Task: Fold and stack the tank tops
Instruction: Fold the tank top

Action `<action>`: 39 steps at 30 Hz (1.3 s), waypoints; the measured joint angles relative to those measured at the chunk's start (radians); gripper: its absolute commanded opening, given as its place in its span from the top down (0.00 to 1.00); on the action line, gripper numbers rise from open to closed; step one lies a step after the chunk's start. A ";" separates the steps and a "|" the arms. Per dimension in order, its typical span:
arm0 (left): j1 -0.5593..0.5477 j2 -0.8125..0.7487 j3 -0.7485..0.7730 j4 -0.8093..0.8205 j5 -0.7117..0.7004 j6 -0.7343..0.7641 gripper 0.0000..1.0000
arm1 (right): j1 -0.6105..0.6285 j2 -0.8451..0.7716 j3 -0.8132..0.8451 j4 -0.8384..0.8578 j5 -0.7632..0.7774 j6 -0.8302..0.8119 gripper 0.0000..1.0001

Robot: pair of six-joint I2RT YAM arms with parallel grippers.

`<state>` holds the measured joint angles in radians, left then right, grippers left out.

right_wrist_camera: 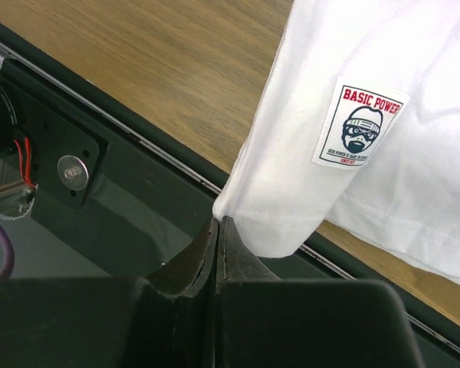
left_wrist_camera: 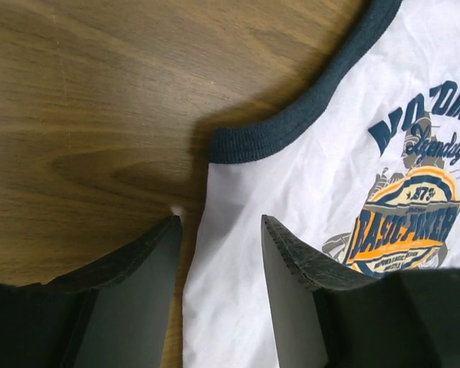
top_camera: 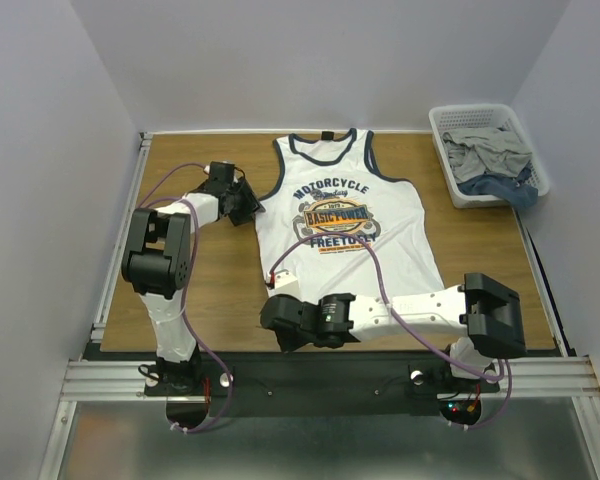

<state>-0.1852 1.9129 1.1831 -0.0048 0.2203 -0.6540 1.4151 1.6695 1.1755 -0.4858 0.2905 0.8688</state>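
Note:
A white tank top [top_camera: 345,215] with navy trim and a "MOTORCYCLE" print lies flat, face up, in the middle of the wooden table. My left gripper [top_camera: 248,203] is at its left side, just below the armhole. In the left wrist view this gripper [left_wrist_camera: 221,222] is open, and the tank top's [left_wrist_camera: 307,176] side edge runs between the two fingers without being pinched. My right gripper [top_camera: 278,283] is at the near left hem corner. The right wrist view shows this gripper [right_wrist_camera: 217,222] shut on that corner of the tank top [right_wrist_camera: 353,69], lifted off the table.
A white basket [top_camera: 468,108] at the back right holds grey and blue clothes [top_camera: 490,150]. A sewn "BASIC POWER" label [right_wrist_camera: 360,126] sits near the hem. The black base rail [right_wrist_camera: 100,153] runs along the table's near edge under the right gripper.

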 measured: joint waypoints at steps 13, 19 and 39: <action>-0.016 0.053 0.081 -0.045 -0.094 0.006 0.57 | 0.000 -0.073 0.000 0.000 0.000 0.004 1.00; -0.029 0.062 0.093 -0.056 -0.121 0.010 0.68 | 0.000 -0.085 0.000 0.000 0.000 0.011 1.00; 0.027 0.069 0.192 -0.162 -0.275 0.011 1.00 | -0.001 0.238 0.190 0.076 -0.193 -0.069 1.00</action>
<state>-0.1581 1.9820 1.3754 -0.1669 -0.0551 -0.6426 1.4143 1.9072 1.3655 -0.4095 0.0971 0.7998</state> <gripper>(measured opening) 0.019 0.018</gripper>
